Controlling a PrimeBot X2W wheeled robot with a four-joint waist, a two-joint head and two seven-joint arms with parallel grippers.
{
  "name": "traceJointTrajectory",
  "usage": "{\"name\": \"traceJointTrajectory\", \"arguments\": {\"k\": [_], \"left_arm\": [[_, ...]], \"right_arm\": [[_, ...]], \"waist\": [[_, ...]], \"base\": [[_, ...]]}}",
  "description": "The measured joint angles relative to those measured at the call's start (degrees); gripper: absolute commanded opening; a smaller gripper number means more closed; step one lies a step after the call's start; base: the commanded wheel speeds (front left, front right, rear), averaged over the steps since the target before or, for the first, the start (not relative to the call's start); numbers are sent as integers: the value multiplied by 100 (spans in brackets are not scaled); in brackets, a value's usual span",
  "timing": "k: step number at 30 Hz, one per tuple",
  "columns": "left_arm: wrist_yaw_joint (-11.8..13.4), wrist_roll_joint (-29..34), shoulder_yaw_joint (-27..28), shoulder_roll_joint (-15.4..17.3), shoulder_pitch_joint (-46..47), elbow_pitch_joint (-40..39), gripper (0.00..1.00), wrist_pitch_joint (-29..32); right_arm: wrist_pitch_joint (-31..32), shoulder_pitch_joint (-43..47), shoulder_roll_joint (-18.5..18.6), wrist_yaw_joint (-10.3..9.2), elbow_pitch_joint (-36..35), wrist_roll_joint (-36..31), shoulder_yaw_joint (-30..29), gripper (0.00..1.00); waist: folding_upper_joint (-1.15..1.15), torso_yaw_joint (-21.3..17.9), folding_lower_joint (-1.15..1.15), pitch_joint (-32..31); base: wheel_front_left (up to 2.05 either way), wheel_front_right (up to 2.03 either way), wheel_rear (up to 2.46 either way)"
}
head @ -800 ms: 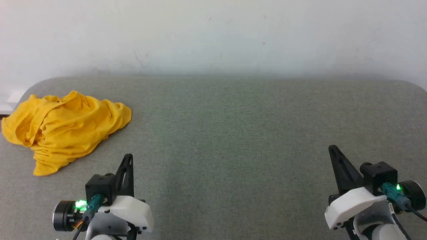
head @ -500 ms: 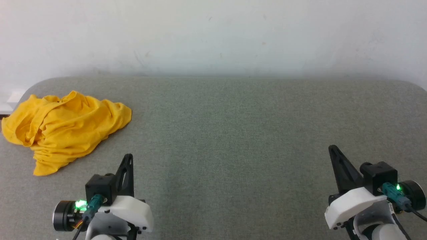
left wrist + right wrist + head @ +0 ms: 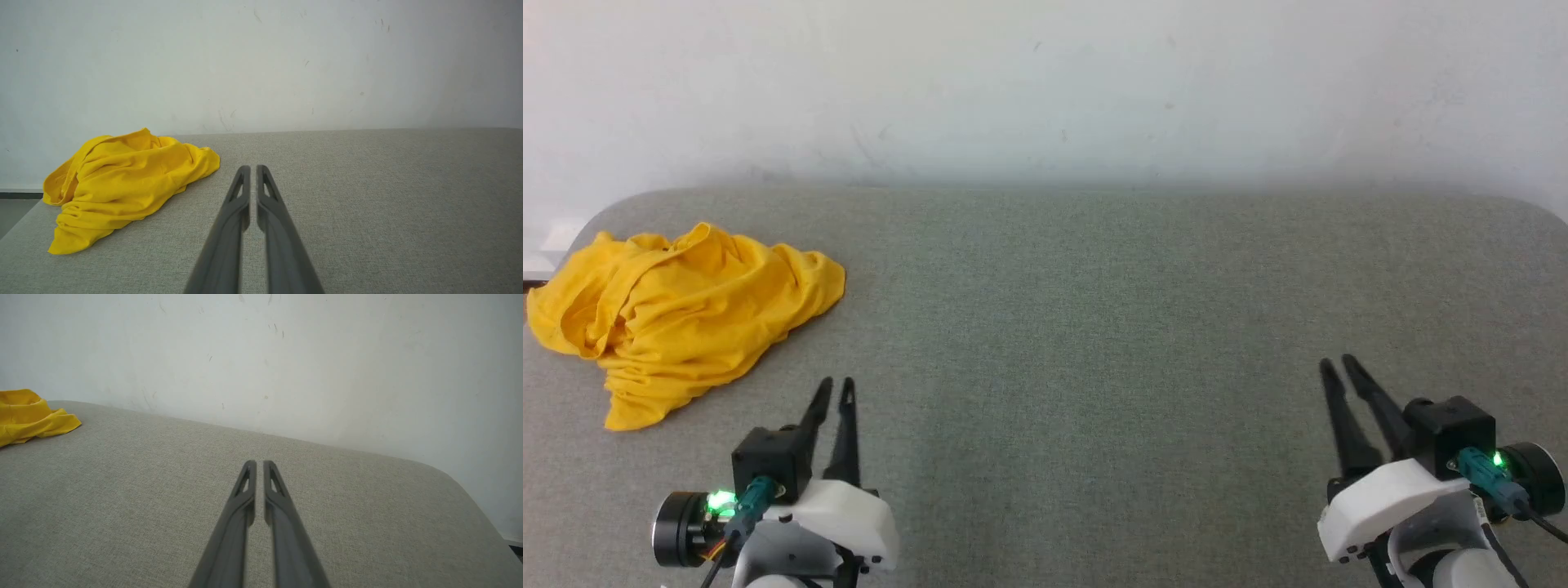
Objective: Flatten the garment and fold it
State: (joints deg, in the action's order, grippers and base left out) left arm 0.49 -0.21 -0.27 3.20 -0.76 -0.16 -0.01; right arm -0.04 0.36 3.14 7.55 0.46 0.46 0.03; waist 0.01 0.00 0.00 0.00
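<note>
The garment [image 3: 686,310] is a bright yellow T-shirt crumpled in a heap at the far left of the grey padded table [image 3: 1094,327]; only plain yellow cloth shows. My left gripper [image 3: 836,382] hovers near the front edge, to the right of the heap and closer to me, clear of the cloth. It is all but shut, with a thin slit between its fingers and nothing in them. My right gripper [image 3: 1335,361] stands far to the right in the same state. The left wrist view has the garment [image 3: 122,188] ahead-left of my left gripper [image 3: 253,167].
A pale wall rises right behind the table's back edge. The table's corners are rounded, and its left edge runs just beside the garment [image 3: 28,416]. Bare grey cloth stretches between the two grippers and ahead of my right gripper [image 3: 259,462].
The fingers of both grippers, pressed together before, now stand a sliver apart. Neither arm nor the garment has shifted.
</note>
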Motion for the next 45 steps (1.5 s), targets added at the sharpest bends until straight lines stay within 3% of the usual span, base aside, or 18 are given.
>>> {"name": "traceJointTrajectory", "arguments": {"k": [1, 2, 3, 26, 45], "left_arm": [[0, 0, 0, 0, 0, 0, 100, 0], [0, 0, -1, 0, 0, 0, 0, 0], [0, 0, -1, 0, 0, 0, 100, 0], [82, -193, -74, 0, -7, -36, 100, -212], [270, -415, -154, 0, -35, -79, 100, -430]], "right_arm": [[0, 0, 1, 0, 3, 0, 0, 100], [0, 0, 1, 0, 4, 0, 0, 0], [0, 0, 1, 0, 4, 0, 0, 100], [-222, 1, 1, 0, 59, 159, -312, 100], [-430, -13, 1, 0, 64, 283, -398, 100]], "waist": [[0, 0, 0, 0], [0, 0, 0, 0], [0, 0, 0, 0], [0, 41, 0, 29], [0, 456, 0, 118]], "base": [[0, 0, 0], [0, 0, 0], [0, 0, 0], [0, 0, 0], [0, 0, 0]]}}
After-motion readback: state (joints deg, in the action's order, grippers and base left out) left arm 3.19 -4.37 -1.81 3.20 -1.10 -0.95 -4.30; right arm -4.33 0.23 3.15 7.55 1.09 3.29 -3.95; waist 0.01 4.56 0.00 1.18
